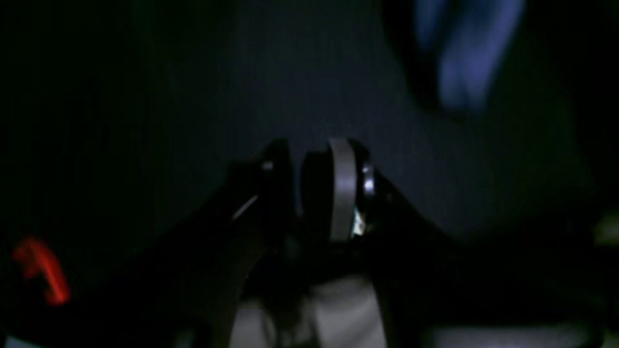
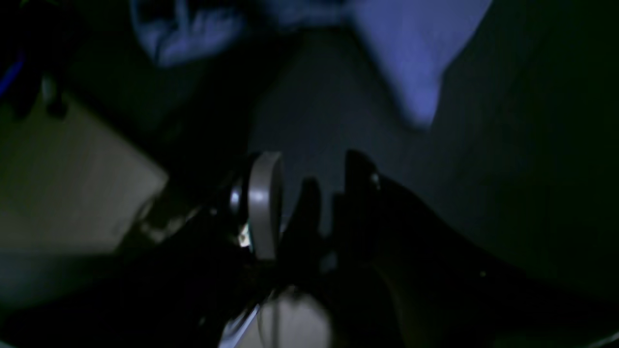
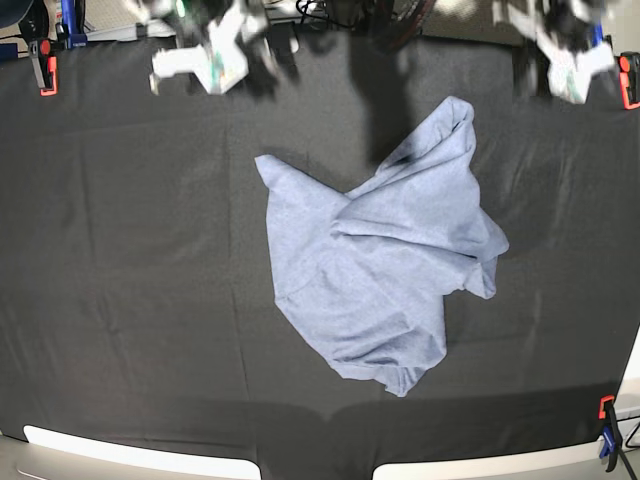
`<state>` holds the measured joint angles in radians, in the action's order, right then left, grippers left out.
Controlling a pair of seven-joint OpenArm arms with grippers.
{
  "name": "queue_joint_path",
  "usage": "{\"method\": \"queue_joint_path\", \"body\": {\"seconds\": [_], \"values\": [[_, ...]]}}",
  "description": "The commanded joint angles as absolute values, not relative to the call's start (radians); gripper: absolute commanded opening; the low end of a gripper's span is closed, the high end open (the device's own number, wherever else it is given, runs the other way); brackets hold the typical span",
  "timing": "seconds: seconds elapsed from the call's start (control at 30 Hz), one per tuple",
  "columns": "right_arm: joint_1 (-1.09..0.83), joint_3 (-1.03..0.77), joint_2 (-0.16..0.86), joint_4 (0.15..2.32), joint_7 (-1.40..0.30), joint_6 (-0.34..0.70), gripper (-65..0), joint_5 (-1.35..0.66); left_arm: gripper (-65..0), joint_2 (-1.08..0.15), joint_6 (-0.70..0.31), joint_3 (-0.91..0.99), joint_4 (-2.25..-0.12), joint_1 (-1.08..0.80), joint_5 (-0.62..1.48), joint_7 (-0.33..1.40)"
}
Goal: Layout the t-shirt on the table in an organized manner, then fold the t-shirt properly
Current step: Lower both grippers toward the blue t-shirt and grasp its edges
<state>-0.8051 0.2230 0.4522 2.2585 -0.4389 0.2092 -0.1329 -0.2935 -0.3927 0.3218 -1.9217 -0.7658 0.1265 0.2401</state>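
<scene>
Clearly, in the left wrist view we see very little: the left gripper (image 1: 316, 188) hangs over the dark table (image 1: 193, 121) with only a thin gap between its fingers and nothing between them, and a blue blur at the top is probably a part of the t-shirt (image 1: 464, 63), though the picture is too dark to be sure. In the right wrist view the right gripper (image 2: 309, 203) stands with its jaws apart and empty, above bare cloth, and two pale blue pieces of shirt lie ahead of it, well apart from the fingertips. The base view gives what both wrist cameras miss: the whole t-shirt (image 3: 385, 255) lies crumpled near the middle of the table (image 3: 120, 260), with one part bunched toward the far right and the lower hem pointing to the near edge, and no sleeve or collar can be told clearly. Both arms are blurred at the far edge, the right gripper (image 3: 215, 60) and the left gripper (image 3: 570, 60), neither touching the shirt. We judge that the layout is not yet begun. The risk from here is to pinch a folded layer instead of a single edge, because the layers overlap; then the shirt would lift as a bundle. A grip too deep could also catch the black table cloth.
</scene>
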Motion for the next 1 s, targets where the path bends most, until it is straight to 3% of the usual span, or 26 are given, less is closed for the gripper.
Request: {"method": "queue_joint_path", "body": {"seconds": [0.0, 0.17, 0.4, 0.5, 0.77, 0.97], "values": [[-0.780, 0.222, 0.443, 2.279, -0.437, 0.202, -43.5, -0.135, -52.4, -0.302, -0.386, 0.327, -1.953, -0.750, 0.132, 0.219], [-0.655, 0.222, 0.407, 2.279, -0.527, 0.202, -43.5, -0.134, -52.4, -0.302, -0.386, 0.326, -1.977, -0.613, 0.144, 0.231], [-0.610, 0.222, 0.407, 2.278, -0.567, 0.202, -43.4, -0.037, -48.3, -0.302, -0.389, 0.326, -1.977, -0.360, 0.356, 0.502], [-0.610, 0.222, 0.406, 2.278, -0.575, 0.202, -43.4, -0.033, -44.8, -0.302, -0.389, 0.326, -1.977, -0.289, 0.422, 0.509], [-0.610, 0.222, 0.334, 2.278, -0.577, 0.202, -43.4, -0.029, -44.7, -0.303, -0.398, 0.304, -1.977, -0.231, 0.451, 0.516], [-0.611, 0.222, 0.307, 2.278, -0.578, 0.202, -43.4, -0.028, -44.7, -0.303, -0.457, 0.102, -1.976, -0.184, 0.339, 0.496]]}}
